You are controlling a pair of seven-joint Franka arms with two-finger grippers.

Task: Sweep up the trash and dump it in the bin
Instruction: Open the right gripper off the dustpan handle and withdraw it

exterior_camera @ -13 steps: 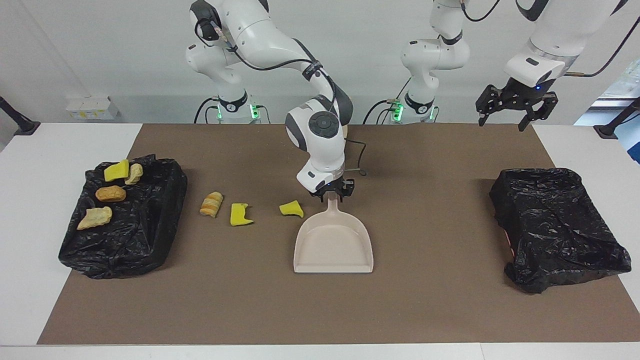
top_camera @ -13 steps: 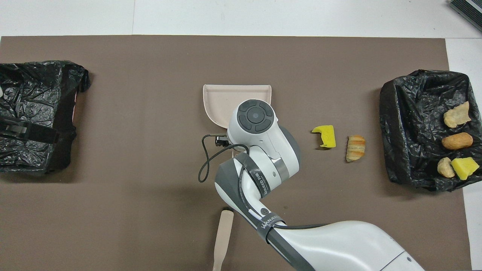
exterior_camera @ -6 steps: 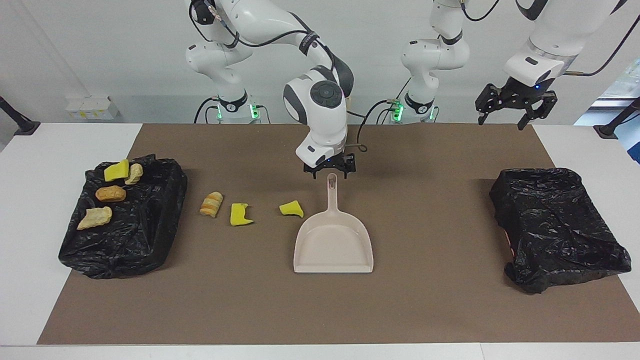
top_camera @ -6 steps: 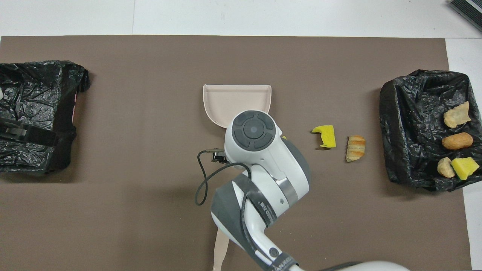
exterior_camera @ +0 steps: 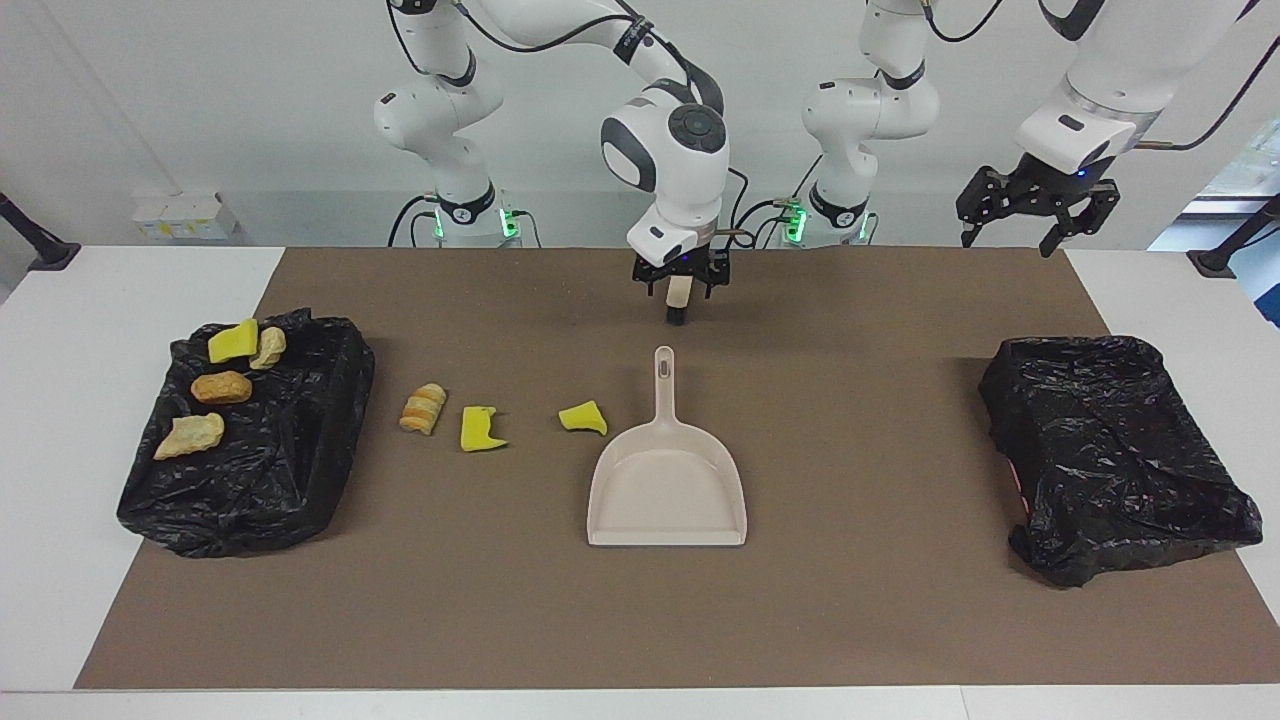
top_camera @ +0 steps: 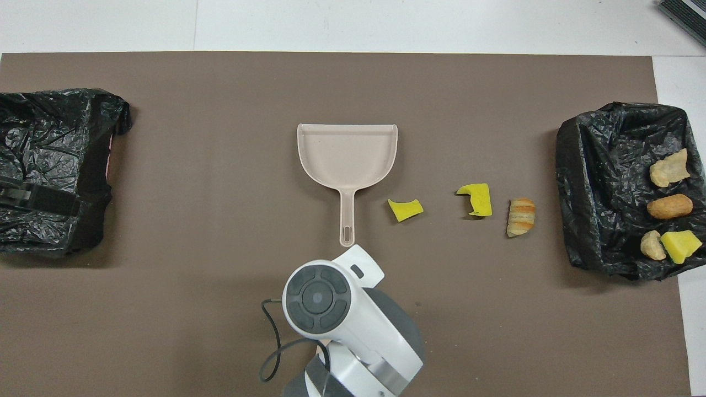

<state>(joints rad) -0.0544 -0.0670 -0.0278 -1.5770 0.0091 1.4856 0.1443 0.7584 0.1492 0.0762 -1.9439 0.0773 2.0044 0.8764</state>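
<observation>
Right gripper (exterior_camera: 681,296) has let go of the dustpan (exterior_camera: 667,480) handle and pulled back toward the robots; it is now moving well above the brush (exterior_camera: 679,316), fingers apart, not clamped as far as I can see. Going across the facing view: bin (exterior_camera: 300,470) at the right arm's end holds four bits of trash (exterior_camera: 222,387). Three more lie loose on the mat (exterior_camera: 850,600) between that bin and the dustpan: a bread lump (exterior_camera: 424,408) near the bin, a yellow scrap (exterior_camera: 481,428) beside it, another scrap (exterior_camera: 583,417) just beside the dustpan's shoulder. Dustpan lies flat mid-mat, empty, handle toward the robots, mouth away. Second bin (exterior_camera: 1110,450) at the left arm's end looks empty. Left gripper (exterior_camera: 1035,215) waits up high over that end, fingers apart. My read: dustpan is parked, brush pickup is next, and three bits are left to sweep.
</observation>
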